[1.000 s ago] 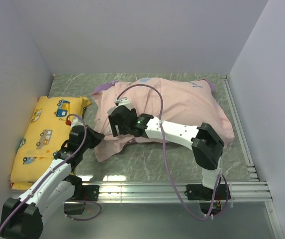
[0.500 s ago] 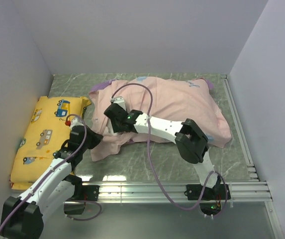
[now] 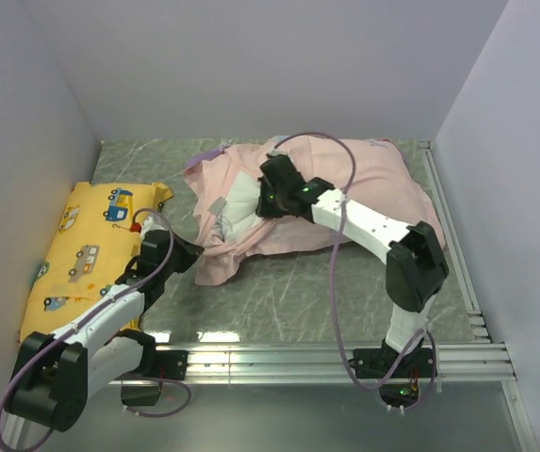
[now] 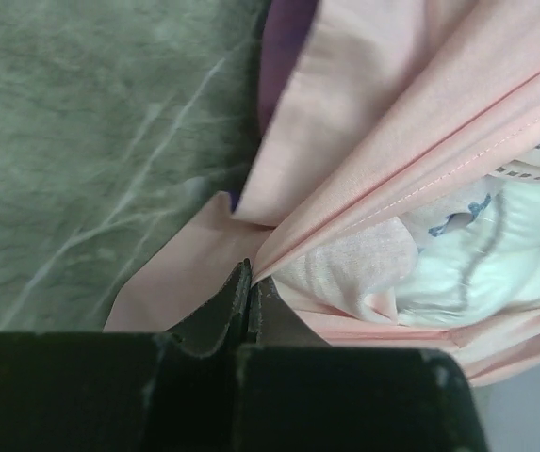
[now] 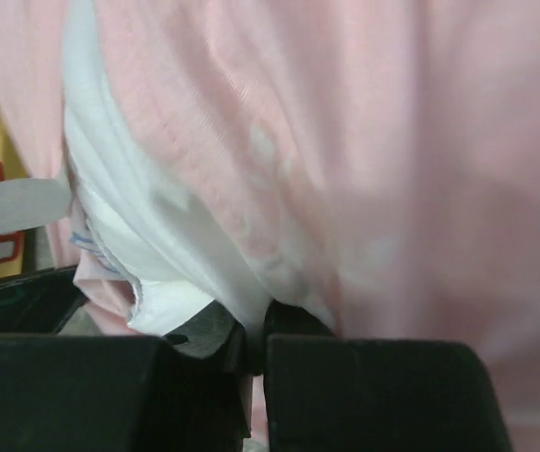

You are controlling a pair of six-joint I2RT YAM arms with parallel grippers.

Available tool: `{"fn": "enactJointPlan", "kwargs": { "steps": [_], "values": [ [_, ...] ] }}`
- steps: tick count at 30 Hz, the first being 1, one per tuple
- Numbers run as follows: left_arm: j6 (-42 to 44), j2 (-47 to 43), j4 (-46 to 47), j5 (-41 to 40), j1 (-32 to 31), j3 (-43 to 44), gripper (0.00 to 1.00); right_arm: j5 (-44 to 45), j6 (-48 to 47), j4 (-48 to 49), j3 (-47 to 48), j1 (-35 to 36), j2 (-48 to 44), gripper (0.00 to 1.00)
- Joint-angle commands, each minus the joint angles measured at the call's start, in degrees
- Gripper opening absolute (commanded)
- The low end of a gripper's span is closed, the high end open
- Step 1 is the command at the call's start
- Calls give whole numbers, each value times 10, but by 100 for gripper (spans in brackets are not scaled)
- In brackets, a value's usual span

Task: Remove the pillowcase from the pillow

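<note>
The right gripper (image 3: pixel 266 193) is clamped narrow at the mouth of the pillowcase (image 3: pixel 364 188). White cloth of the pillow (image 3: pixel 237 202) runs into its closed jaws, with pink fabric just beside. Whether any pink is pinched too cannot be told.

The pink case, blue prints showing, lies heaped across the far half of the grey tabletop (image 3: pixel 298 292), covering most of the pillow. Only one white end shows at the opening. To the left rests a yellow pillow (image 3: pixel 86 254), apart from the work.

The left gripper (image 4: pixel 251 285) is closed on the case's stitched hem, low against the tabletop. The step looks to be drawing the pillow out. It likely goes best if the left arm anchors the hem and the right arm pulls straight away, on pillow cloth alone. A small tag (image 5: pixel 15 207) hangs at the exposed end.
</note>
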Motion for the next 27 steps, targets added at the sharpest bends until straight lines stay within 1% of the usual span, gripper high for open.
{"fn": "enactJointPlan", "kwargs": {
  "steps": [1, 7, 10, 12, 16, 18, 20, 22, 23, 25, 27],
  "values": [
    [2, 36, -48, -43, 11, -32, 1, 73, 2, 26, -4, -67, -96, 0],
    [-4, 83, -20, -39, 11, -25, 0, 32, 5, 32, 9, -76, -150, 0],
    [-5, 105, -18, -40, 11, -15, 0, 9, 11, 42, 5, -76, -185, 0],
    [-9, 113, 1, -31, 10, -14, 0, 2, 12, 45, 3, -75, -213, 0],
    [-9, 158, 15, -34, 4, 2, 1, -31, 18, 51, -11, -65, -254, 0],
    [-11, 174, 22, -40, -3, 9, 0, -43, 25, 61, -36, -54, -286, 0],
    [-13, 193, 44, -35, -6, 11, 1, -68, 29, 77, -63, -33, -300, 0],
    [-21, 206, 68, -24, -10, 13, 0, -73, 31, 86, -85, -16, -316, 0],
    [-21, 206, 74, -22, -13, 16, 1, -65, 31, 93, -120, 9, -323, 0],
    [-21, 200, 70, -25, -16, 26, 1, -52, 32, 111, -159, 34, -337, 0],
    [-10, 192, 54, -31, -16, 47, 1, -30, 39, 124, -232, 62, -347, 0]
  ]
}}
